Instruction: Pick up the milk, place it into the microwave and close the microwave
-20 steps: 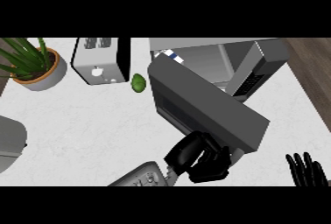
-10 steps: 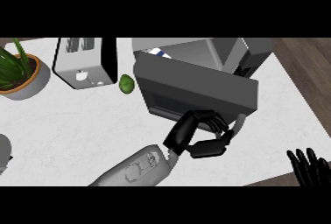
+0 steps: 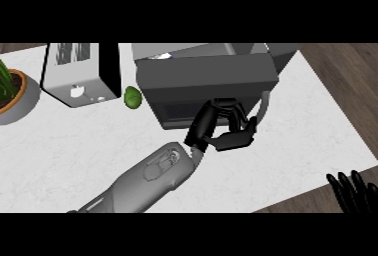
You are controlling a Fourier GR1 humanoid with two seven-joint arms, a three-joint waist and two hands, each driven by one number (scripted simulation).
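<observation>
The grey microwave (image 3: 221,50) stands at the back of the white counter. Its dark door (image 3: 210,82) is swung almost fully across the front, with the handle (image 3: 262,107) at its right end. My left hand (image 3: 221,127) rests against the door's face just left of the handle, fingers relaxed and touching the door, holding nothing. A small white patch (image 3: 166,56) shows behind the door's top edge; I cannot tell whether it is the milk. My right hand (image 3: 353,192) rests open at the lower right edge, fingers up.
A silver toaster (image 3: 74,75) stands left of the microwave, with a green fruit (image 3: 133,97) between them. A potted plant (image 3: 11,95) sits at the far left. The counter (image 3: 295,150) ends at the right, where wooden floor shows.
The microwave door has swung from wide open to nearly shut. My left hand has moved forward with it, staying on the door's face. The right hand has stayed in place.
</observation>
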